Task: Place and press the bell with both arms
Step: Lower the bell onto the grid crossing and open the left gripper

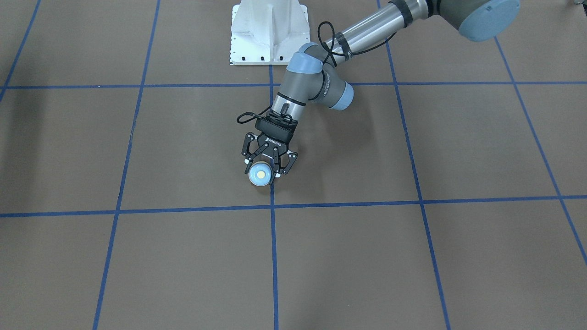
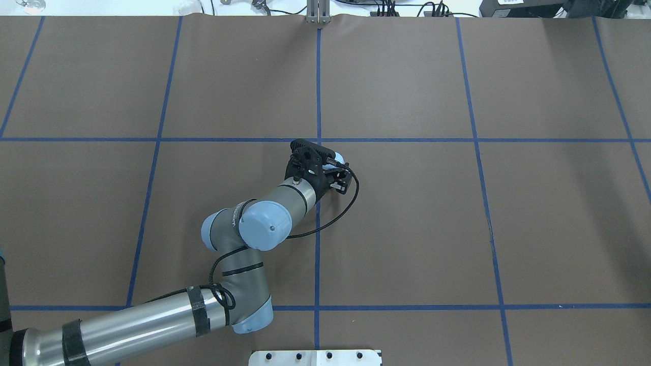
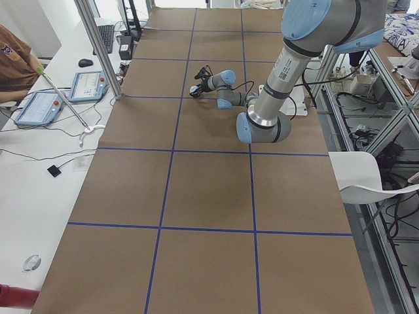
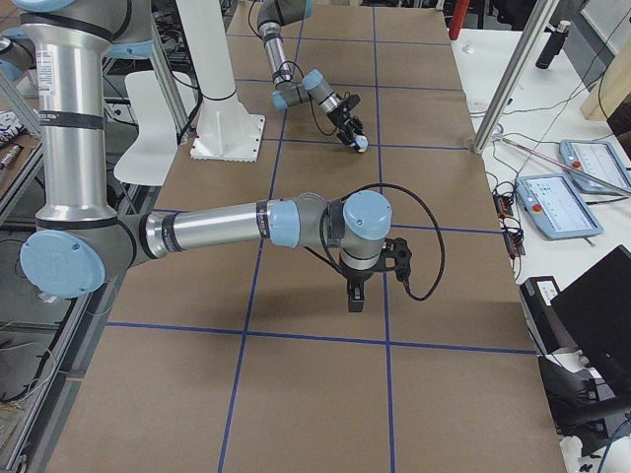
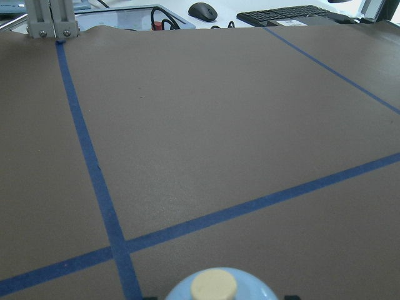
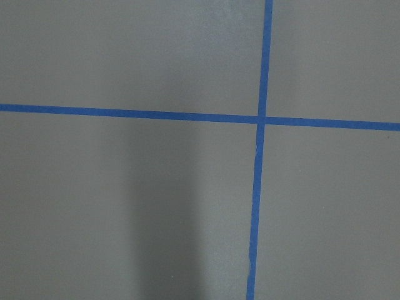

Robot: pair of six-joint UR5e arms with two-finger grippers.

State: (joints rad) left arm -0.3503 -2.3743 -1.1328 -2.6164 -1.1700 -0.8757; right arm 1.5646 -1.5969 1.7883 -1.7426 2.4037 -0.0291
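Light-blue bell (image 1: 260,174) is between the left pincer's opening fingers.

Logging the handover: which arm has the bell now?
The left arm: the left gripper is opening around the bell; the right gripper hangs over the table, well apart from it.

bell (image 1: 260,174) is showing light-blue dome, cream button; left arm (image 1: 298,89) showing grey-silver, light-blue caps; table (image 1: 458,146) showing brown, blue grid.
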